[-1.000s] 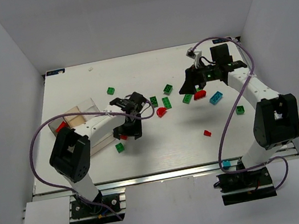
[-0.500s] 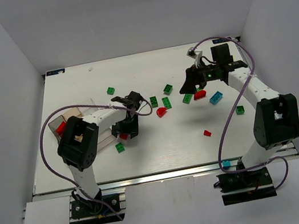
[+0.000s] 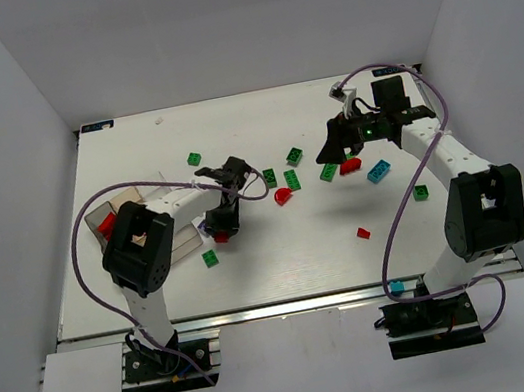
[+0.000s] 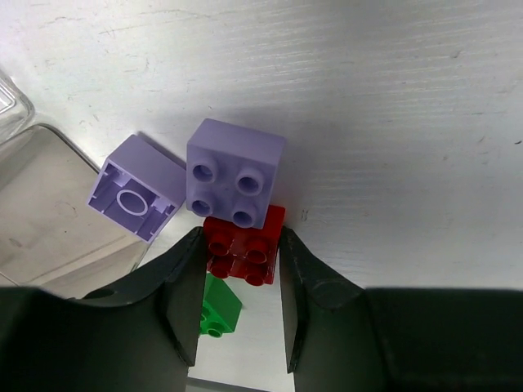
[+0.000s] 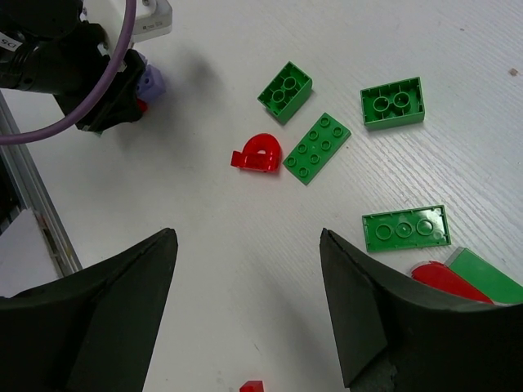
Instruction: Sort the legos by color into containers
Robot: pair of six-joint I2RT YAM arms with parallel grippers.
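My left gripper (image 3: 221, 228) is shut on a red brick (image 4: 243, 249), held just right of the clear container (image 3: 130, 197). In the left wrist view its fingers (image 4: 184, 286) press both sides of the brick. A light purple brick (image 4: 235, 171) sits against the red one's far edge. A second purple brick (image 4: 135, 198) lies overturned beside the container wall (image 4: 49, 204). A green brick (image 4: 219, 309) lies below. My right gripper (image 3: 339, 148) is open and empty above the table (image 5: 245, 237). A rounded red piece (image 5: 258, 153) and green bricks (image 5: 317, 148) lie beyond it.
The container holds a red brick (image 3: 106, 222) and a tan block (image 3: 130, 211). Green bricks (image 3: 193, 158) (image 3: 421, 192), a red piece (image 3: 349, 166), a teal brick (image 3: 378, 171) and a small red brick (image 3: 363, 233) lie scattered. Another teal brick (image 3: 396, 286) lies on the front rail.
My left gripper has come down and closed on the red brick, and the left arm's elbow has swung right. The right arm has not moved.
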